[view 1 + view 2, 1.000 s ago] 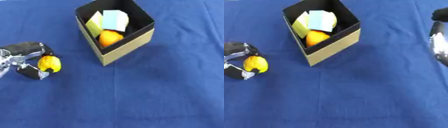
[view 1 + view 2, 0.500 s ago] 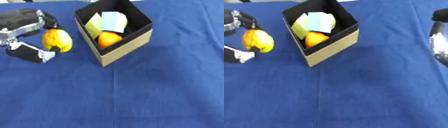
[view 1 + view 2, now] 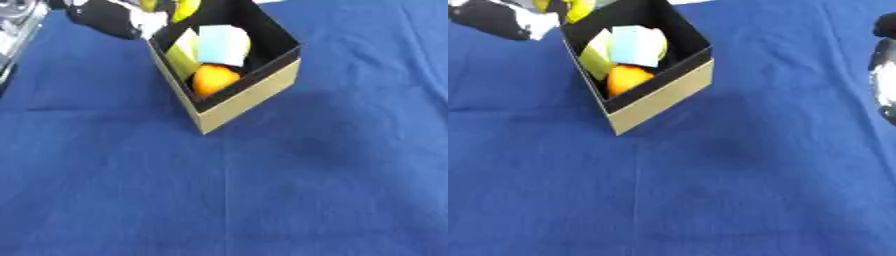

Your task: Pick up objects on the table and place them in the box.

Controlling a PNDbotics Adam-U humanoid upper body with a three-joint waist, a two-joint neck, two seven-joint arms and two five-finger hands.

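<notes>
The box (image 3: 250, 100), black inside with tan outer walls, stands open on the blue cloth at the upper middle. Inside lie an orange fruit (image 3: 214, 79), a light blue block (image 3: 220, 45) and a yellow-green block (image 3: 184, 56). My left hand (image 3: 112, 19) is at the top left, just beside the box's far left corner, shut on a yellow fruit (image 3: 178, 7) that hangs over the rim and is cut off by the picture's top edge. Part of my right hand (image 3: 884, 75) shows at the right edge, away from the box.
The blue cloth (image 3: 262, 190) covers the table in front of the box and to its right. A silver part of my left arm (image 3: 16, 25) runs along the upper left edge.
My left hand has carried the yellow fruit up from the cloth and rightward to the box's far left corner. The box and its contents have stayed put, as has the right hand.
</notes>
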